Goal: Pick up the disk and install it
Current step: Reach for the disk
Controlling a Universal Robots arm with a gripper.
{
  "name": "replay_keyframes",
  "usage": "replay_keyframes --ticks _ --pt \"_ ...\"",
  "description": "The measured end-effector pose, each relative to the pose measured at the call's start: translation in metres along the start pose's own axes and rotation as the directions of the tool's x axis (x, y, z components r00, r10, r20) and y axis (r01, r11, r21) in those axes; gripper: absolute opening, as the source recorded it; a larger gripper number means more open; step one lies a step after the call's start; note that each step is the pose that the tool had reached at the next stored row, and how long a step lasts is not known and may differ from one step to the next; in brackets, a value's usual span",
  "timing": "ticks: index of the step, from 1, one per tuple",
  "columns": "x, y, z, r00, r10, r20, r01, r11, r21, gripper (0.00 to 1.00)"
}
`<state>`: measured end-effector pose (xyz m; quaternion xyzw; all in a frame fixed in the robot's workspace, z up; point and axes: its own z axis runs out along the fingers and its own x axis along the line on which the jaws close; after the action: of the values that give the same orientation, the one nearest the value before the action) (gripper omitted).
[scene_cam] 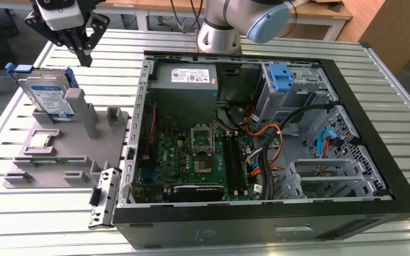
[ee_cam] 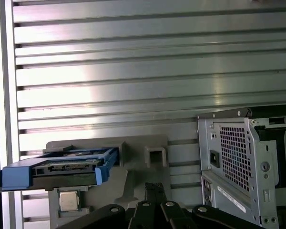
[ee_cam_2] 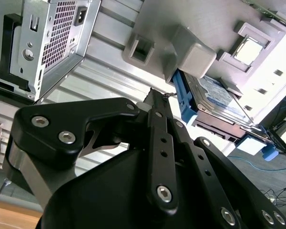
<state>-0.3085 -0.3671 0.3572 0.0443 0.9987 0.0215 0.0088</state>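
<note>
Exterior view: your claw (scene_cam: 86,58) hangs above the desk (scene_cam: 34,213), tips down, just up and to the exterior view's right of the disk (scene_cam: 48,98). Claw clenched, nothing in it. The disk stands on edge in a slot of the grey fixture (scene_cam: 84,154), apart from the claw. It's likely parked upright so that its top edge is free for a grab from above. The label face is turned mostly toward the exterior camera. The case lies on its side with the lid off, so the drive cage by the blue latch (scene_cam: 280,77) is reachable from overhead.

Second wrist view: claw (ee_cam_2: 155,98) fingers are pressed together and empty. The disk (ee_cam_2: 214,100) is beyond the tips, gripped by the fixture (ee_cam_2: 190,28) and not by you. The vented rear of the case (ee_cam_2: 57,33) sits off to one side.

First wrist view: the disk (ee_cam: 62,167) is seen edge-on with blue rails at both ends and the connector edge facing the camera. So I judge the long axis to be roughly vertical, connectors up. The claw (ee_cam: 154,191) is offset from the disk, nearer the case (ee_cam: 238,157). A small chip (ee_cam: 68,200) sits in the fixture below the disk.
</note>
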Motion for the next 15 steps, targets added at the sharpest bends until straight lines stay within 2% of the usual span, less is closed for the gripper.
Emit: replay_keyframes --ticks 2,10,15 --pt "0.0000 0.0000 0.0001 1.0000 0.000 -0.0093 0.000 1.0000 0.0008 0.10" --pt "-0.0001 0.0000 0.0002 0.9999 -0.001 -0.0135 0.001 1.0000 0.0014 0.10" --pt "-0.0001 0.0000 0.0012 0.9988 -0.046 -0.0154 0.046 0.9989 0.0005 0.10"
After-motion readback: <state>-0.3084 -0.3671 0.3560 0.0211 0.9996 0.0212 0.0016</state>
